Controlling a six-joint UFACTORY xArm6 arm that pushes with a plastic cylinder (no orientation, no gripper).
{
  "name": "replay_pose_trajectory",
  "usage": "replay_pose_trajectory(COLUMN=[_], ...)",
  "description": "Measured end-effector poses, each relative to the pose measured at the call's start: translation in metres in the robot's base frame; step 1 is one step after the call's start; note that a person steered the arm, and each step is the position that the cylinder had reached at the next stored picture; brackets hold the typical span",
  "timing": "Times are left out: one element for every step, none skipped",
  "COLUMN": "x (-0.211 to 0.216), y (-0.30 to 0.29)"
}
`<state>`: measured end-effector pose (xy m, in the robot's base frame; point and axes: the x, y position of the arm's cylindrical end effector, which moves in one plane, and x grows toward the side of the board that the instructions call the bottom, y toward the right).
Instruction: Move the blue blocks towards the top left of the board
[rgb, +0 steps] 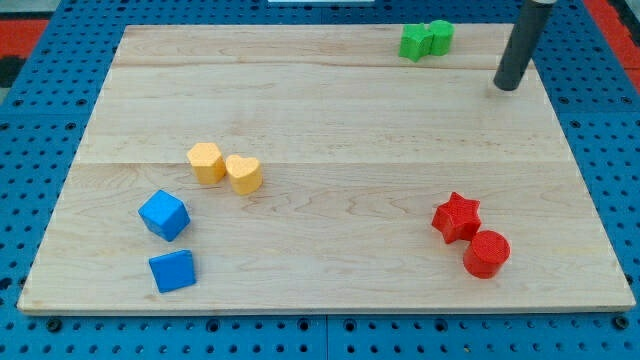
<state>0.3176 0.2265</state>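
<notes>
Not started: blue cube (163, 215) and blue wedge (172, 270) sit bottom left of table (330, 120). Tip (507, 86) far off, top right. No claw fitted, so no claw state to tell.

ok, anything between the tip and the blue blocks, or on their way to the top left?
My tip to the blue cube and blue wedge-like block: the yellow pair sits close to that line. Toward the top left, nothing visible blocks them.

Across the bench (330, 120), a wide bare band is running from the centre to the upper left of the frame. The yellow blocks (224, 167) are sitting just above the blue cube (163, 215) and blue wedge (172, 270), crowding their right-hand flank; their left side is lying open.
</notes>
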Motion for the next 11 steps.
replay_pose_trajectory(x=[0.001, 0.051, 0.102, 0.085, 0.071, 0.112, 0.190, 0.274, 0.277, 0.271, 0.238], y=[-0.032, -0.033, -0.099, -0.172, -0.222, -0.241, -0.195, -0.252, -0.356, -0.379, -0.390])
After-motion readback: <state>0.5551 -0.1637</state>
